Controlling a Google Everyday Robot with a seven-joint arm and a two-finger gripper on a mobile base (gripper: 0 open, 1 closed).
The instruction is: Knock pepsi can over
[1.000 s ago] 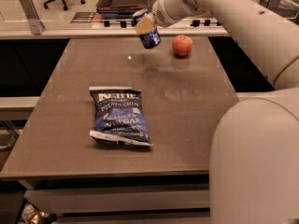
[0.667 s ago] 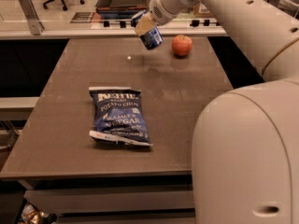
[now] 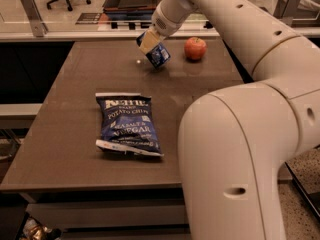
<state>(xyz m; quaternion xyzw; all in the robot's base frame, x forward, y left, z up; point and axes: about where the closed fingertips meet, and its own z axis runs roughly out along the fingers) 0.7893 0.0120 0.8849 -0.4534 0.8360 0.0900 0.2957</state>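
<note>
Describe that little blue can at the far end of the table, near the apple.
The pepsi can is a small dark blue cylinder with pale markings, looking like metal. It is tilted, top leaning left, over the far part of the table, left of the apple. The gripper covers its middle, with the upper end sticking out past the finger. Whether its bottom touches the tabletop cannot be told.

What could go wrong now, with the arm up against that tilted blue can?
1. The pepsi can is tilted right at the gripper, near the far edge of the table; once down, it might roll off that edge.
2. The apple sits close beside it, so a rolling can or a sweeping arm could bump it.
</note>
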